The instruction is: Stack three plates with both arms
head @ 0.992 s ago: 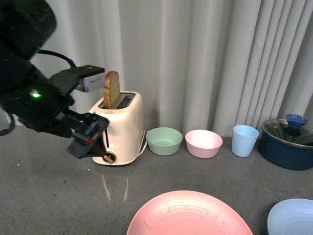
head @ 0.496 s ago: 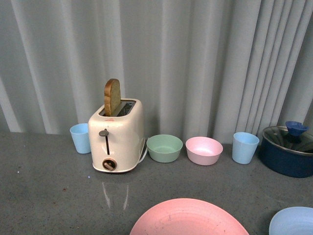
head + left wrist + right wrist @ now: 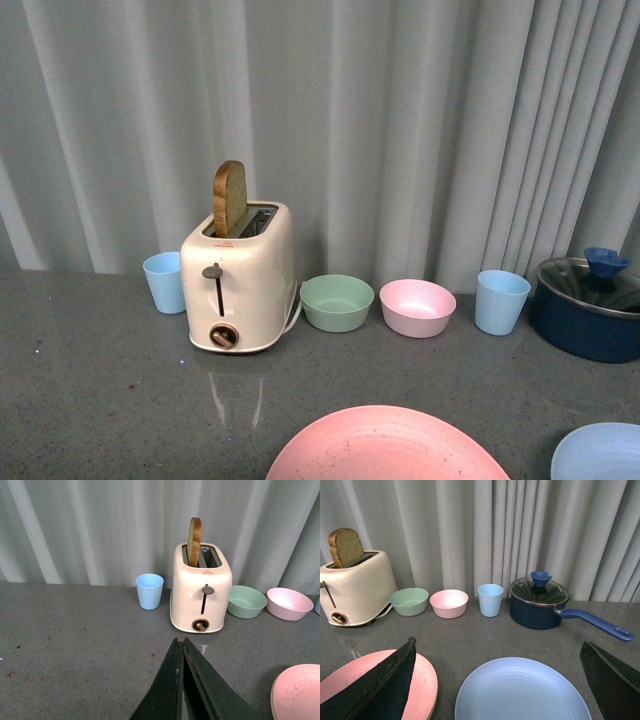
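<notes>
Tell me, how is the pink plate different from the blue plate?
The pink plate is pink and the light blue plate is pale blue. The pink plate lies in front of the green bowl and the pink bowl. The light blue plate lies further right, in front of the dark blue pot. Both plates are round, shallow and empty. They lie flat on the grey table, side by side without touching.
</notes>
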You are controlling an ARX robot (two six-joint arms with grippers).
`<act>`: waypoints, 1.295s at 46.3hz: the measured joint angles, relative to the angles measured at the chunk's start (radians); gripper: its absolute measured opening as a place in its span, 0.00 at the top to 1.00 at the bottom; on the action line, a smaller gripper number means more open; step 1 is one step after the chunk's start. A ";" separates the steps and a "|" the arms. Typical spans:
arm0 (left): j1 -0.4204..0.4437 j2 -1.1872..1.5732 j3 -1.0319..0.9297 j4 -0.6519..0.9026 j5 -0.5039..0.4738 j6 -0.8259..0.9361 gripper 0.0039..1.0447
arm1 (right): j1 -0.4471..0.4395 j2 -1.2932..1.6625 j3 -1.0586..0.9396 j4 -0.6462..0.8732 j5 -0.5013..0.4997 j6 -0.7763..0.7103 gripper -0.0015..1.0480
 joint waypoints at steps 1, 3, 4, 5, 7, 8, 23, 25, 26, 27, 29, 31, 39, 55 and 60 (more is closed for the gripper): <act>0.000 -0.012 -0.006 -0.004 0.000 0.000 0.97 | 0.000 0.000 0.000 0.000 0.000 0.000 0.07; 0.000 -0.035 -0.018 -0.016 0.000 0.000 0.97 | 0.000 0.000 0.000 0.000 0.000 0.000 0.07; 0.000 -0.053 -0.026 -0.026 0.000 0.000 0.97 | 0.000 0.000 0.000 0.000 0.000 0.000 0.07; 0.000 -0.071 -0.034 -0.037 0.000 0.000 0.97 | 0.000 0.000 0.000 0.000 0.000 0.000 0.07; 0.000 -0.101 -0.047 -0.055 0.000 0.000 0.97 | 0.000 0.000 0.000 0.000 0.000 0.000 0.07; 0.000 -0.120 -0.054 -0.066 0.000 0.000 0.97 | 0.000 0.000 0.000 0.000 0.000 0.000 0.07; 0.000 -0.271 -0.116 -0.140 0.000 -0.001 0.97 | 0.000 0.000 0.000 0.000 0.000 0.000 0.07; 0.000 -0.301 -0.116 -0.164 0.000 -0.001 0.97 | 0.000 0.000 0.000 0.000 0.000 0.000 0.07; 0.000 -0.323 -0.117 -0.183 0.000 -0.001 0.97 | 0.000 0.000 0.000 0.000 0.000 0.000 0.07; 0.000 -0.344 -0.117 -0.202 0.000 -0.001 0.97 | 0.000 0.000 0.000 0.000 0.000 0.000 0.07; 0.000 -0.378 -0.117 -0.233 0.000 -0.002 0.97 | 0.000 0.000 0.000 0.000 0.000 0.000 0.07; 0.000 -0.417 -0.117 -0.268 0.000 -0.001 0.97 | 0.000 0.000 0.000 0.000 0.000 0.000 0.07; 0.000 -0.534 -0.117 -0.376 0.000 -0.003 0.97 | 0.000 0.000 0.000 0.000 0.000 0.000 0.07; 0.000 -0.686 -0.117 -0.528 0.000 -0.003 0.97 | 0.000 0.000 0.000 0.000 0.000 0.000 0.07; 0.000 -0.726 -0.117 -0.567 0.000 -0.003 0.97 | 0.000 0.000 0.000 0.000 0.000 0.000 0.07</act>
